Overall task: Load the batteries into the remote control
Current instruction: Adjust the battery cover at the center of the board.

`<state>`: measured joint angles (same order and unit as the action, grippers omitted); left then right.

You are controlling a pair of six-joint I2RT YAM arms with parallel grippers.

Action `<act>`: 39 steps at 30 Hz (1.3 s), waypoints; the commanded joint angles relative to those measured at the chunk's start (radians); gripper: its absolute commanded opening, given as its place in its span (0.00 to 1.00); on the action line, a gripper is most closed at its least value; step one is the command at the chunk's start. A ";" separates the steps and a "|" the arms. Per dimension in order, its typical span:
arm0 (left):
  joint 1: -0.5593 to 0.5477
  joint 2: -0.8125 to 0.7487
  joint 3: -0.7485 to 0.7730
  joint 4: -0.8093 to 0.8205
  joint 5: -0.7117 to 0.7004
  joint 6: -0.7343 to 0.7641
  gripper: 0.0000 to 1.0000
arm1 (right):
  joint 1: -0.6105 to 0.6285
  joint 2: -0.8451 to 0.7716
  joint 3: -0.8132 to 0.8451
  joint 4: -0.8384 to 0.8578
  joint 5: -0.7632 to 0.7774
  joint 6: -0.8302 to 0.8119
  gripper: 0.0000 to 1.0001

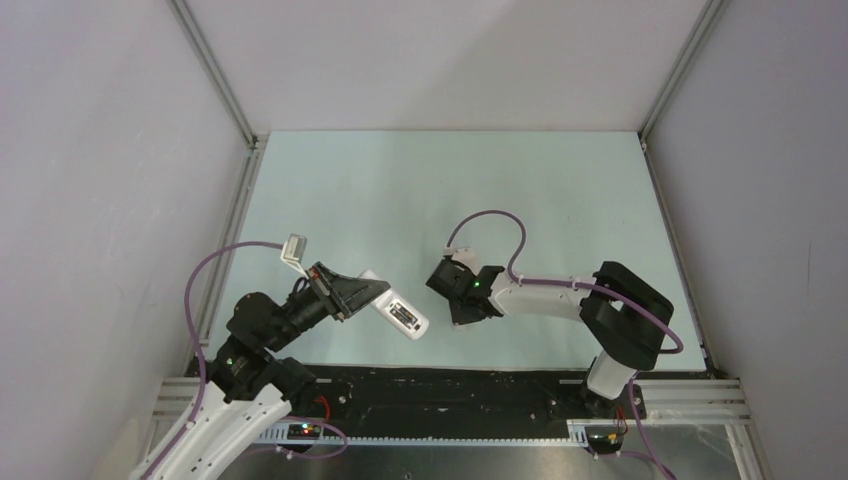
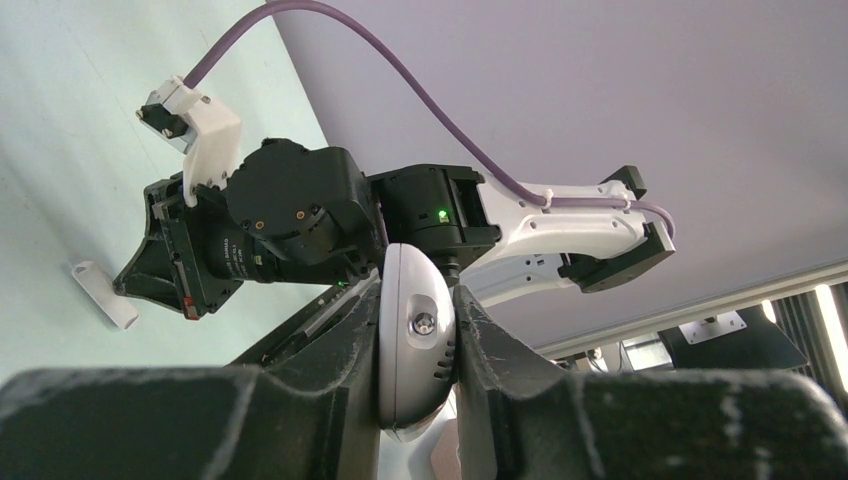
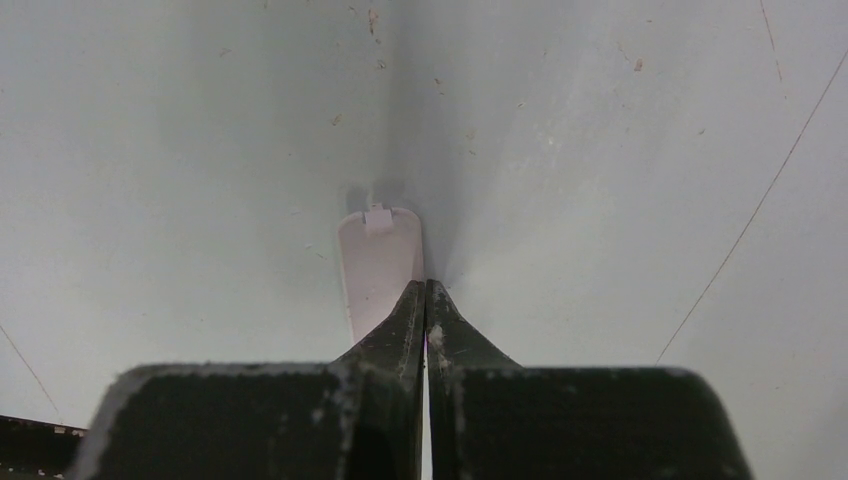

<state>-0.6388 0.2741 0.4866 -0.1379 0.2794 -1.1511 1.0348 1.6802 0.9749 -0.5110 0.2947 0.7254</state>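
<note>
Pale desk [image 1: 420,180] holds the cover [image 3: 378,260]; batteries visible in the remote, so loading looks done. Left claw [image 2: 418,335] grips the remote control [image 2: 412,290]; right claw [image 3: 427,295] is pinched shut.

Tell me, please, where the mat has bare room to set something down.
The far half of the mat, up to the back wall, is bare. Crowded: near centre, where the left end effector holds the remote close to the right end effector, whose tips are at the cover.

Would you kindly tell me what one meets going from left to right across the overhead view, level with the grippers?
left gripper → remote control, held at its left end → right gripper
</note>
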 commanded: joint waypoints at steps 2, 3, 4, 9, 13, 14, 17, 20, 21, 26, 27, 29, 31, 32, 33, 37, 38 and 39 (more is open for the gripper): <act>0.002 -0.002 0.004 0.027 -0.002 0.009 0.01 | 0.022 0.055 -0.004 -0.043 0.044 0.005 0.00; 0.002 -0.001 0.005 0.027 -0.001 0.009 0.01 | 0.024 0.061 -0.003 -0.049 0.047 0.005 0.00; 0.001 0.002 0.006 0.026 0.000 0.009 0.01 | 0.030 0.065 -0.002 -0.051 0.053 0.005 0.00; 0.001 0.007 0.007 0.027 0.003 0.011 0.01 | 0.051 0.086 -0.002 -0.072 0.075 0.000 0.00; 0.001 0.011 0.010 0.027 0.002 0.009 0.01 | 0.074 0.097 0.000 -0.106 0.121 0.004 0.00; 0.002 0.011 0.011 0.027 0.001 0.009 0.01 | 0.076 0.100 0.002 -0.111 0.125 0.005 0.00; 0.000 0.017 0.015 0.026 0.002 0.010 0.01 | 0.087 0.107 0.002 -0.123 0.129 0.008 0.00; 0.001 0.021 0.020 0.027 0.003 0.011 0.01 | 0.089 0.111 0.002 -0.117 0.120 0.013 0.02; 0.001 0.023 0.021 0.027 0.004 0.011 0.01 | 0.088 0.110 0.002 -0.114 0.110 0.015 0.03; 0.002 0.017 0.024 0.027 0.004 0.011 0.01 | 0.078 0.082 0.001 -0.080 0.078 0.023 0.10; 0.002 0.015 0.024 0.027 0.003 0.010 0.01 | 0.076 0.068 0.001 -0.077 0.074 0.026 0.12; 0.001 0.010 0.023 0.027 0.001 0.011 0.01 | 0.067 0.048 0.002 -0.070 0.068 0.026 0.16; 0.001 0.008 0.022 0.027 0.000 0.009 0.01 | 0.058 0.029 0.000 -0.068 0.064 0.025 0.18; 0.002 0.006 0.023 0.026 -0.001 0.009 0.01 | 0.051 0.023 -0.001 -0.067 0.060 0.024 0.18; 0.001 0.005 0.022 0.027 -0.002 0.009 0.01 | 0.048 0.010 -0.005 -0.065 0.058 0.021 0.18; 0.001 -0.004 0.018 0.027 -0.005 0.004 0.01 | 0.033 -0.033 -0.025 -0.058 0.053 0.026 0.19; 0.001 -0.004 0.017 0.027 -0.005 0.004 0.01 | 0.030 -0.050 -0.028 -0.056 0.053 0.029 0.19; 0.001 -0.003 0.017 0.027 -0.004 0.004 0.01 | 0.028 -0.057 -0.036 -0.052 0.052 0.030 0.20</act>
<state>-0.6388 0.2829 0.4866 -0.1383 0.2798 -1.1511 1.0737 1.6749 0.9718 -0.5411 0.3664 0.7338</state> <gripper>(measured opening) 0.298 0.185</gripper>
